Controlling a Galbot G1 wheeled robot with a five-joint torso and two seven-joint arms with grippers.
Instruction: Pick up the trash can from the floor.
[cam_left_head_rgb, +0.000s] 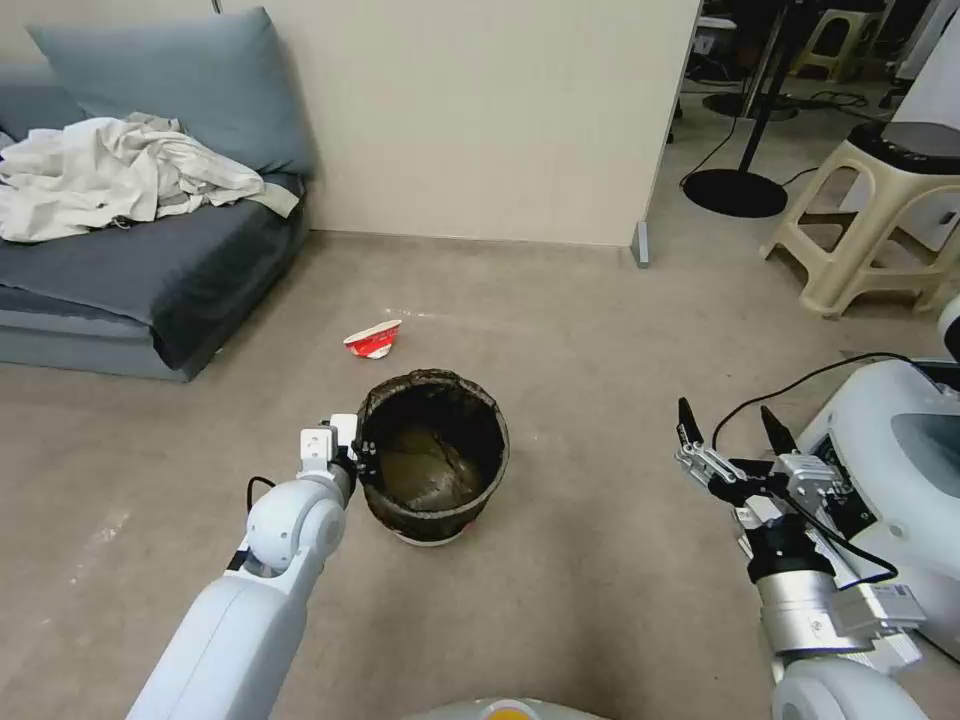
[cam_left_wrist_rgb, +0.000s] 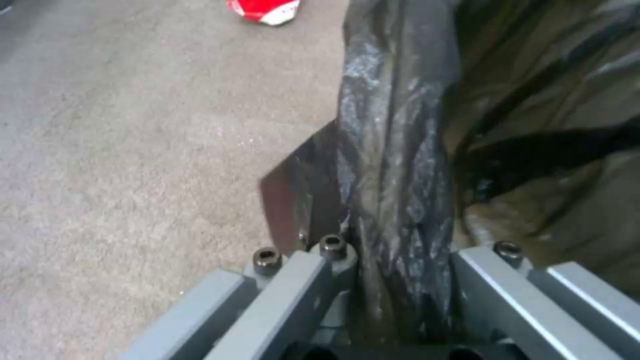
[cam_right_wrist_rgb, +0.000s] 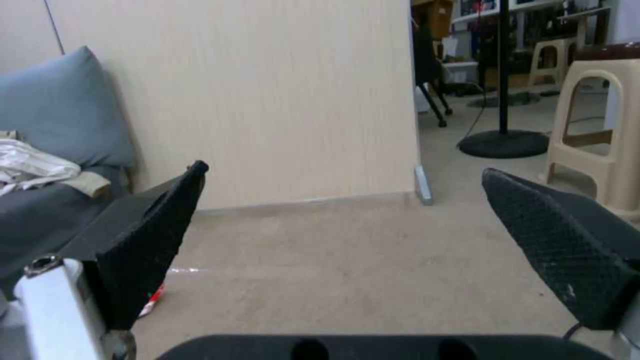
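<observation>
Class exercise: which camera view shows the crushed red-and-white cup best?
The head view: the whole cup lies on the floor beyond the trash can. The left wrist view catches part of it at the frame edge; the right wrist view shows a sliver.

The left arm reaches forward and down, its left gripper (cam_left_head_rgb: 362, 462) closed across the rim of the trash can (cam_left_head_rgb: 440, 470), one finger inside, one outside. The right arm waits out to the right, its right gripper (cam_left_head_rgb: 728, 422) spread wide, holding nothing
</observation>
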